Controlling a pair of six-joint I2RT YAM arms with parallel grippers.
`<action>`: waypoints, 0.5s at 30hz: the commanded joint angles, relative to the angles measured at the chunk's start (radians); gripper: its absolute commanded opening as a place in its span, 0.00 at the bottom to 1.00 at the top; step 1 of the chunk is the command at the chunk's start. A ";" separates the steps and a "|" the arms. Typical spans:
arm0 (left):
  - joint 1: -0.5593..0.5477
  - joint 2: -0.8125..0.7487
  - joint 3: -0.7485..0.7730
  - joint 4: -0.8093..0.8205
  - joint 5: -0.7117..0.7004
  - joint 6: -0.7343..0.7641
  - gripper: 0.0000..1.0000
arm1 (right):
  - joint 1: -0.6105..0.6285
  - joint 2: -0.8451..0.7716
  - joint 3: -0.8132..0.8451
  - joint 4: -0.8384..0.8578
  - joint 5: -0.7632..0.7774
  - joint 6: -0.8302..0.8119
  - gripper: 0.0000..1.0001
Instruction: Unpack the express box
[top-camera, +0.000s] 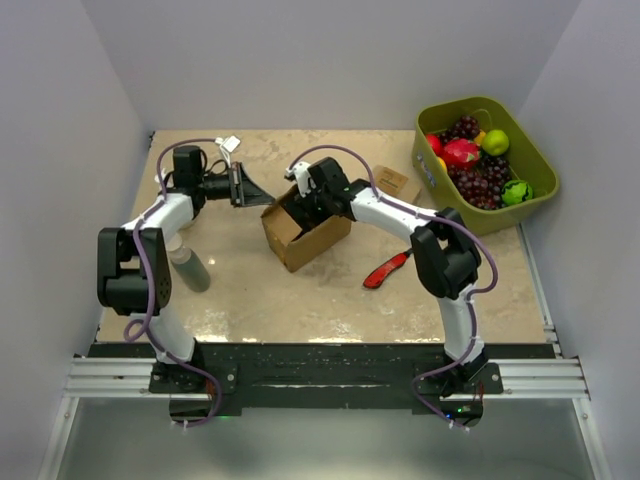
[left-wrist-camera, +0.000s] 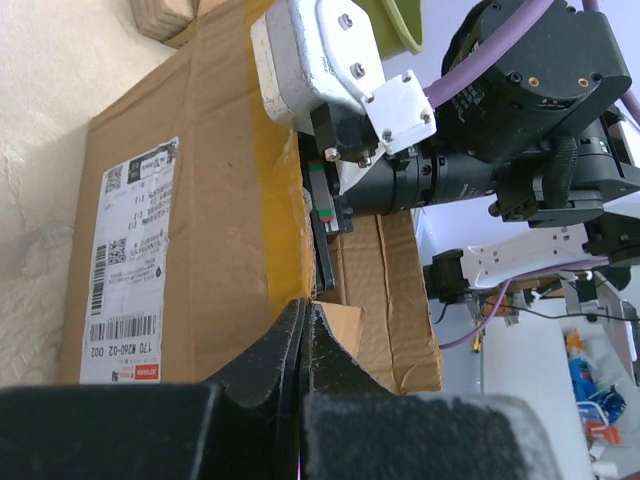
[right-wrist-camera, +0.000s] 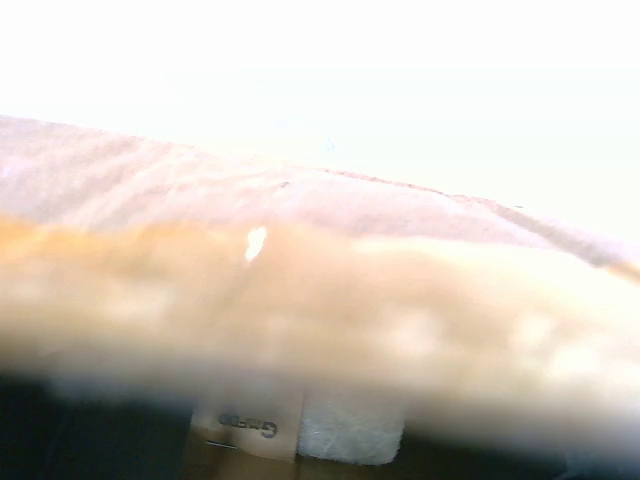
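Right gripper (top-camera: 303, 208) in express box (top-camera: 315, 241) (yellow-taped)

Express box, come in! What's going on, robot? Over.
Express box open at one end. Left gripper shut at its edge. Right gripper inside opening, jaws hidden. Red tool lies apart, not blocking.

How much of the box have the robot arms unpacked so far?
Hardly any yet. Looks done: the express box seems partly open, with one flap lifted away from the yellow taped seam. In hand: the right gripper pokes in at that seam, and the left gripper sits closed at the box's edge. Left: opening it fully and taking things out; a brown packet and a whitish item show inside.
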 joint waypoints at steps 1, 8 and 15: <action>0.003 0.037 0.012 0.014 0.008 -0.018 0.00 | -0.011 0.084 -0.029 -0.056 -0.015 -0.015 0.88; 0.035 0.057 0.037 0.040 -0.002 -0.024 0.00 | -0.089 0.157 -0.030 -0.139 -0.305 -0.055 0.57; 0.037 0.046 0.029 0.049 -0.008 -0.023 0.00 | -0.091 0.128 -0.050 -0.129 -0.299 -0.072 0.00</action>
